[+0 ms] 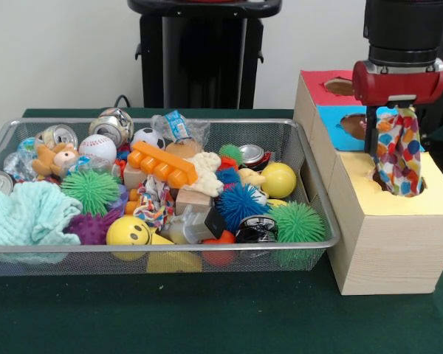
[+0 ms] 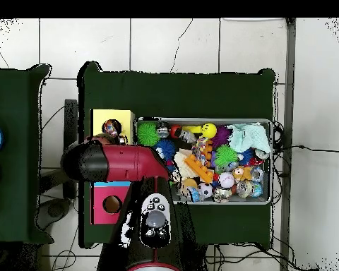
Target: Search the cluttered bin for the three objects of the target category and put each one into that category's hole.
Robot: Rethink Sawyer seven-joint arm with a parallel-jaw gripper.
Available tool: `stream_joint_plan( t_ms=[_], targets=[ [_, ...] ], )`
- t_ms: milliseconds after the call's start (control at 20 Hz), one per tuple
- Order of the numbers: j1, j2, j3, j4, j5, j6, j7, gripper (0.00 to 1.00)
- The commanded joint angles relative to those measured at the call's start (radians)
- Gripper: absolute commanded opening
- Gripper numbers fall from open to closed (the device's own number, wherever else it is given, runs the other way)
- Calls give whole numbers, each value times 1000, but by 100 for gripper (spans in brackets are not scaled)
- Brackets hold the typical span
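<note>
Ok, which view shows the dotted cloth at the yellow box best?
The front view: the dotted cloth hangs full length from the gripper into the yellow box's hole. Overhead, the arm covers nearly all of it.

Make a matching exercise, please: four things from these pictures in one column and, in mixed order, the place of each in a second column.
Things:
1. dotted fabric piece
2. teal towel
3. yellow smiley ball
4. baseball

Places:
A. far side of the wire basket, by the cans
B. basket's near rim, beside a purple spiky ball
C. hanging from the gripper into the hole of the yellow-topped box
D. the basket end farthest from the boxes

Pairs: 1-C, 2-D, 3-B, 4-A
</note>
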Motion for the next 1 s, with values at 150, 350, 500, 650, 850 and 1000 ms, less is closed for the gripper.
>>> stream_joint_plan(
  t_ms=[150,350,500,650,850,1000],
  targets=[
    [-23,-28,49,76,34,126,167,100],
    [-20,-46,50,86,35,139,167,100],
    [-19,-57,50,97,39,146,171,100],
    [-18,-54,46,83,38,163,171,100],
    [-10,-53,42,78,39,175,175,100],
    [-14,-60,46,88,42,176,174,100]
  ],
)
